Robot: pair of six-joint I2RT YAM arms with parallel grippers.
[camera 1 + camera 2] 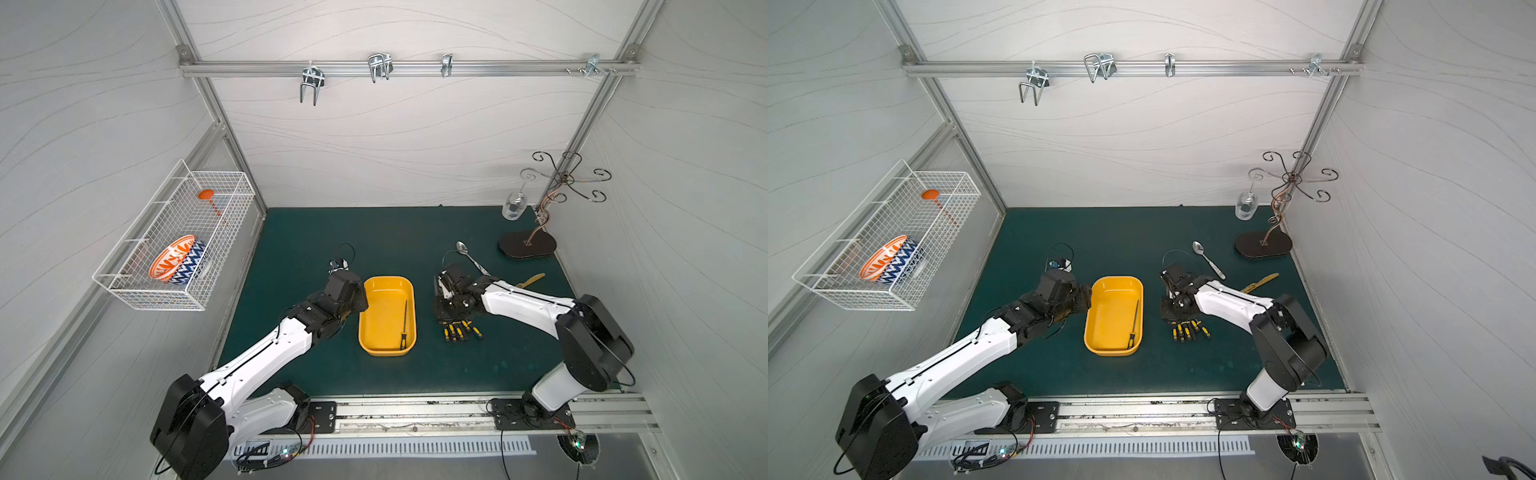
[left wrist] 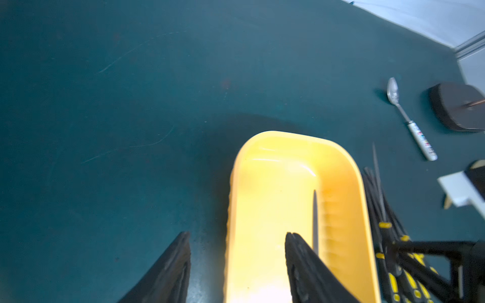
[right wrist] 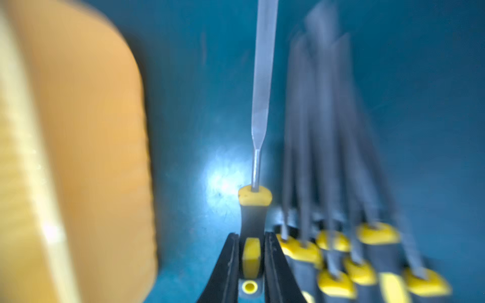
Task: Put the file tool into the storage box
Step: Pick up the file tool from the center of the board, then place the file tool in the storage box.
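Right wrist view: the right pincer point(image 3: 251, 236) is clamped tight on the black-and-yellow handle of one file tool point(image 3: 260, 78), whose grey blade runs straight out ahead of the jaws. Whether it is clear of the bench point(image 3: 189, 105) I cannot tell. Just beside it, on the side away from the box, the loose files point(image 3: 328, 131) lie fanned and roughly parallel to it. I make out about six yellow collars, though blur forbids a firm count. The one storage box point(image 3: 78, 157) lies to the robot's left of this pincer, near but apart, with its long axis parallel to the held file. I judge the coming move to be a short sideways carry with no turning, and the right arm is the nearer. In a top view, a lone file point(image 1: 404, 324) lies inside along the box's right wall. The left pincer point(image 2: 237, 233) gapes wide and empty, one finger over the bench and one over the box.
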